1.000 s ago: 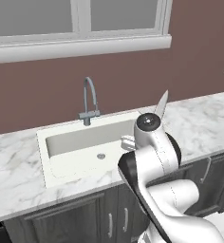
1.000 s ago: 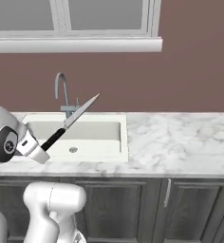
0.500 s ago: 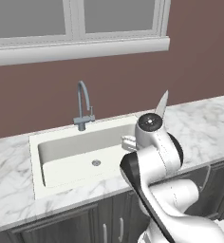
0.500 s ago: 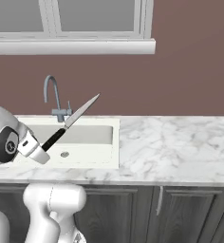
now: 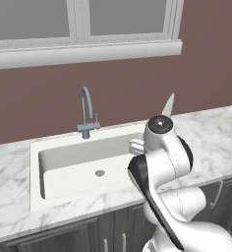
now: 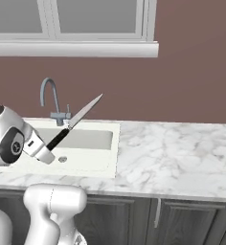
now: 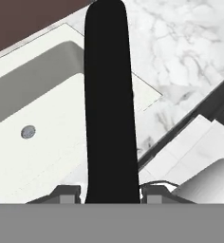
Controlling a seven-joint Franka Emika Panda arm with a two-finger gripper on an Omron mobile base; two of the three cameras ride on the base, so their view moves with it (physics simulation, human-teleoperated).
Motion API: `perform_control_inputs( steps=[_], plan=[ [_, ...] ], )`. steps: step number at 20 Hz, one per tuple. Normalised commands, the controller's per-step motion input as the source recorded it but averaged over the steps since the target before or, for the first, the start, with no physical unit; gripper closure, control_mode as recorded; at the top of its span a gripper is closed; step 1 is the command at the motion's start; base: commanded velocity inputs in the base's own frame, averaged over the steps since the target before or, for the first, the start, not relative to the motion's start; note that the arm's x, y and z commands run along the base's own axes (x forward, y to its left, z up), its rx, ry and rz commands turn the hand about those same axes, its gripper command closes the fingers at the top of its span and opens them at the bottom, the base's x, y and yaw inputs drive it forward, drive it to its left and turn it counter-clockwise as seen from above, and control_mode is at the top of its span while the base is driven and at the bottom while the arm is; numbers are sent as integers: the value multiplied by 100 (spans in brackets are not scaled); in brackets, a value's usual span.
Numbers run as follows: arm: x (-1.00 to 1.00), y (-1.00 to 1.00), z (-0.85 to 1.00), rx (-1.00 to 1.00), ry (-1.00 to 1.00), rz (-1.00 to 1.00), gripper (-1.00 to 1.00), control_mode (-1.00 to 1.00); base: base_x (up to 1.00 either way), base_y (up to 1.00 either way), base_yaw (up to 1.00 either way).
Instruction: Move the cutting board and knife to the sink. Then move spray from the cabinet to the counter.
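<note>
gripper (image 7: 109, 192) clamps the knife (image 6: 75, 121) above sink (image 5: 69, 165) (basin seemingly bare), marble counter (image 6: 172, 150)

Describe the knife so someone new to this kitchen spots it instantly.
Start at the white sink under the window. The knife hangs above its basin, black handle clamped in the gripper, silver blade angled up toward the brown wall. Unlike the curved grey faucet beside it, it is straight and pointed.

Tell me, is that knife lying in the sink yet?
No. The knife is held in the air by the tool, blade angled upward above the sink.
</note>
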Motion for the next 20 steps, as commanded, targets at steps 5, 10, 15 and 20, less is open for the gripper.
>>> perform_control_inputs(
  steps=[5,10,15,20],
  plan=[
    [18,-73,0,13,14,30,100,-100,0,0,0],
    [13,-41,0,7,32,28,100,-100,0,0,0],
    [12,-12,0,0,45,30,100,-100,0,0,0],
    [0,0,0,-1,41,35,100,-100,0,0,0]
  ],
)
